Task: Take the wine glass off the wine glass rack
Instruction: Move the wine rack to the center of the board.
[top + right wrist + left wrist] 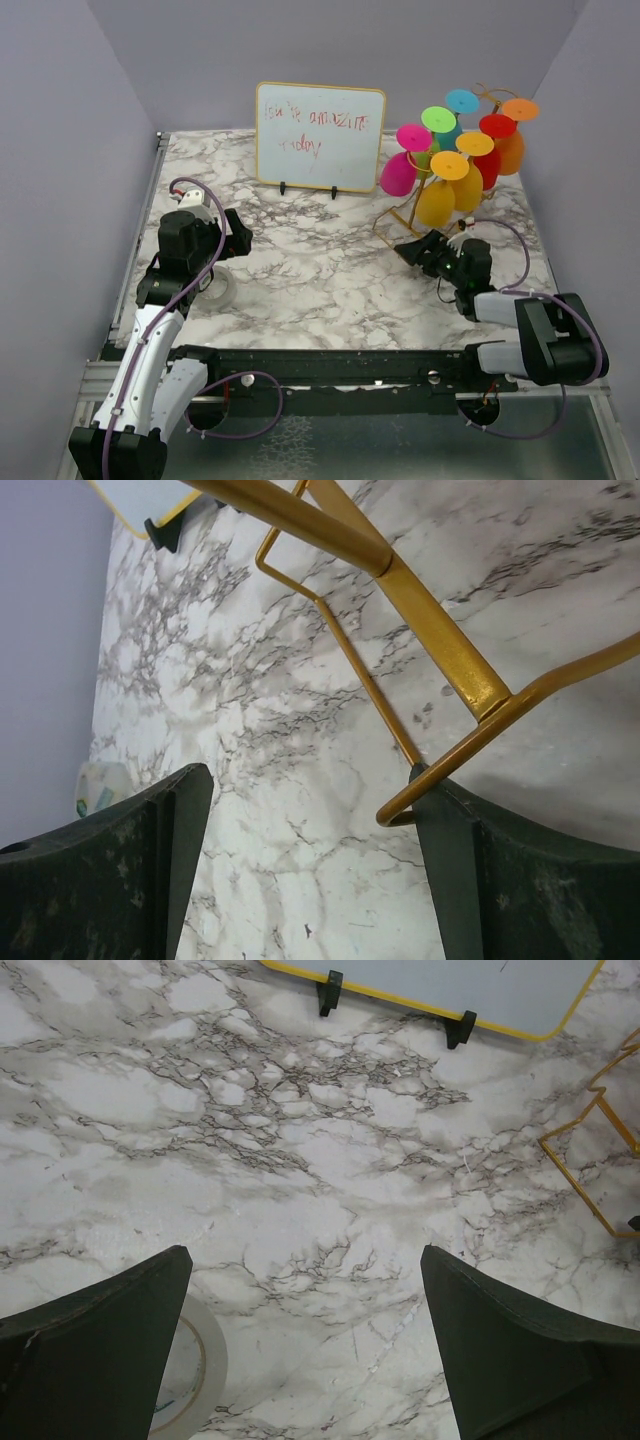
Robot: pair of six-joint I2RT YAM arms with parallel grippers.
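Right gripper (418, 250) sits low at the foot of the thin gold wire wine glass rack (398, 218), spread, holding nothing. Bright plastic wine glasses (437, 200) hang bowl-down on the rack, at the far right corner of the marble-patterned counter (320, 280). Left gripper (236, 232) is spread wide near the left edge.

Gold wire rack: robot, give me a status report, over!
Left gripper open over marble table. Right gripper open, empty, low beside gold wire wine glass rack. Colourful wine glasses all hanging, packed close.
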